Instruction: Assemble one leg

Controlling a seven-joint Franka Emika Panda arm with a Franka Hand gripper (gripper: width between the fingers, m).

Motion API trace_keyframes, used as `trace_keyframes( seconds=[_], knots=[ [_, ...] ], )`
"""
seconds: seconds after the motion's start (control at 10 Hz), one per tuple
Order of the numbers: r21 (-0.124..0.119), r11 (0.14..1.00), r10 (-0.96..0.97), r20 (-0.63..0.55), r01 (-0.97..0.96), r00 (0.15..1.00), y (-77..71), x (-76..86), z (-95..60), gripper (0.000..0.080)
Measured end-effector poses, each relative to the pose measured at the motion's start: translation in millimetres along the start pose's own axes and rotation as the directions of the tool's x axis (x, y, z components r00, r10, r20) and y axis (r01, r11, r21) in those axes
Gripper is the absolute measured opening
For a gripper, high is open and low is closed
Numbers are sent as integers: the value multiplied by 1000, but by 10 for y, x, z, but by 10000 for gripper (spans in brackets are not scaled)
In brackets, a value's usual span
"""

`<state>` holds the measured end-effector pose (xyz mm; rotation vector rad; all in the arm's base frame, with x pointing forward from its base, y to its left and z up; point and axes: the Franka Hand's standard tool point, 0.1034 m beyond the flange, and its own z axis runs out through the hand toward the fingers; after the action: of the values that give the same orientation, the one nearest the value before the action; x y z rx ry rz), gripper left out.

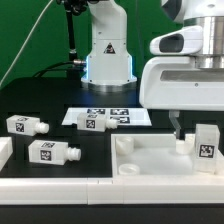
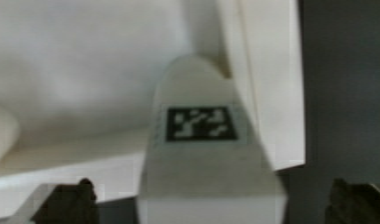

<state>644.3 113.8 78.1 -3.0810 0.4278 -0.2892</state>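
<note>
Wrist view fills with one leg [image 2: 208, 140], tag facing the camera, standing between the two dark fingertips [image 2: 66, 202] at the frame's lower corners. Both tips sit apart from the leg's sides with gaps showing, so the gripper [image 2: 208, 205] is spread and not clamping anything. Pale surface of the tray-like part [image 2: 98, 60] lies behind the leg.

Exterior view gives the wider layout the wrist camera misses. That leg [image 1: 205, 145] stands upright at the corner of the large white square part [image 1: 160, 160] on the exterior view's right, tag outward. The gripper [image 1: 181, 128] hangs in line with it, one finger showing toward the exterior view's left, fingers pointing straight down over the part; finger spacing is hard to read here. Two more legs [image 1: 27, 126] [image 1: 54, 154] lie on the black table [image 1: 100, 150] on the exterior view's left. Another [image 1: 95, 123] rests by the marker board [image 1: 110, 115]. The arm's white wrist housing [image 1: 185, 85] sits level above the part.
</note>
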Motion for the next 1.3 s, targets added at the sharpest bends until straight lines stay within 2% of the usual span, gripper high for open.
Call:
trace_keyframes(
  seconds=[0.1, 0.3, 0.6, 0.7, 0.9, 1.0, 1.1, 1.3],
  knots=[
    [1, 1000, 8, -1, -8, 1000, 4, 5, -1, 637],
    [1, 987, 158, 1, -158, 987, 4, -1, 3, 287],
    [-7, 918, 398, 5, -398, 918, 40, -6, 13, 286],
    [-31, 840, 541, 10, -541, 841, 37, -38, 10, 286],
    [-62, 556, 831, 48, -829, 554, 76, -70, 3, 286],
    [-65, 400, 916, 65, -914, 396, 75, -52, -4, 286],
    [-65, 280, 959, 75, -958, 275, 79, -41, 1, 286],
    [-66, 218, 974, 74, -974, 213, 70, -49, 5, 287]
  ],
)
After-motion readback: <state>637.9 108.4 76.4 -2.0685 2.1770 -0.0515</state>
